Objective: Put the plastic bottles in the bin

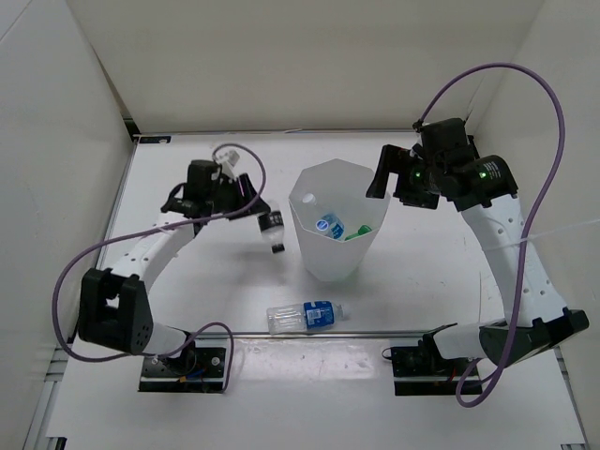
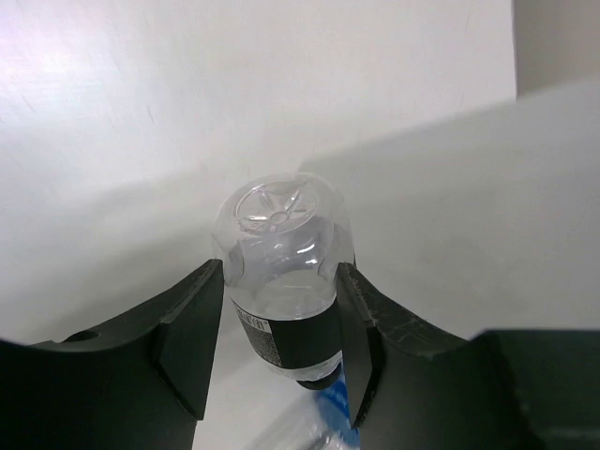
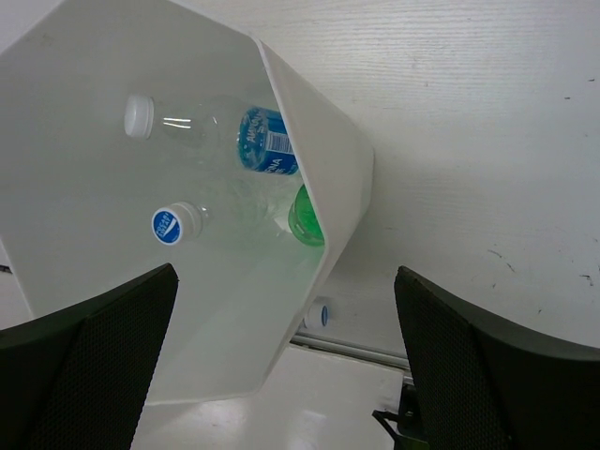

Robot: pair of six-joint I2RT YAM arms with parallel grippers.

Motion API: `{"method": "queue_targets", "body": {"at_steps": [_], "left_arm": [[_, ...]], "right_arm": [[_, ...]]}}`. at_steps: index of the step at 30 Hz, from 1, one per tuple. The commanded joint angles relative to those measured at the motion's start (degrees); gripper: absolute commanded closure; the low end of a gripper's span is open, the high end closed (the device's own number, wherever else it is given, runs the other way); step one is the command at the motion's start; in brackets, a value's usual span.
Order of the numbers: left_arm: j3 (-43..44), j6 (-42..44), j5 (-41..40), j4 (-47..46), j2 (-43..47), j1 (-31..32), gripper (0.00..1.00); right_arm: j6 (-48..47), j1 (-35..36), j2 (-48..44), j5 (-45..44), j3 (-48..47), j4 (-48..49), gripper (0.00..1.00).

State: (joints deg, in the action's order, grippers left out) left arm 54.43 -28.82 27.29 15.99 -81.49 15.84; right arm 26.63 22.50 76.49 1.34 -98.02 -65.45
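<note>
Plastic bottle [image 2: 281,225], black-labelled, is clamped in your left gripper [image 2: 279,309], apparently lifted; carry it over the bin [image 1: 328,264], then release. Your right gripper [image 1: 382,178] hangs open.

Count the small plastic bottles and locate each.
5. Three in the white translucent plastic bin: clear blue-labelled bottle, blue-capped clear bottle, green bottle. A second blue-labelled bottle lies on the table. The left gripper holds the black-labelled clear bottle. More may hide beneath.

The left tool [image 2: 278,314] pinches closed, the right tool [image 3: 286,352] gapes wide.
</note>
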Motion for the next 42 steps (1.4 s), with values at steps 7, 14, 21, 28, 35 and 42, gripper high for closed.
{"method": "queue_targets", "body": {"at_steps": [7,14,21,28,35,42], "left_arm": [[30.6,5.4,-13.5,8.5,6.2,-2.4,0.67],[47.4,7.3,-12.8,9.1,1.2,5.4,0.65],[43.9,8.0,-18.0,9.1,0.5,19.0,0.64],[46.0,9.2,-22.1,9.7,0.5,25.3,0.38],[54.9,9.8,-27.6,12.0,2.3,25.8,0.00],[47.1,10.4,-47.7,16.6,12.2,24.2,0.00]], "right_arm": [[0.6,-0.3,-1.2,0.8,-0.1,1.9,0.00],[1.7,-1.4,-1.8,-1.3,0.5,1.9,0.00],[1.7,-2.5,-3.6,-3.4,1.0,1.9,0.00],[0.4,-2.5,-7.8,-3.3,1.0,3.7,0.00],[-4.6,0.9,-12.1,-1.3,-3.6,7.7,0.00],[-16.2,18.3,-4.1,13.0,-12.1,6.8,0.00]]}}
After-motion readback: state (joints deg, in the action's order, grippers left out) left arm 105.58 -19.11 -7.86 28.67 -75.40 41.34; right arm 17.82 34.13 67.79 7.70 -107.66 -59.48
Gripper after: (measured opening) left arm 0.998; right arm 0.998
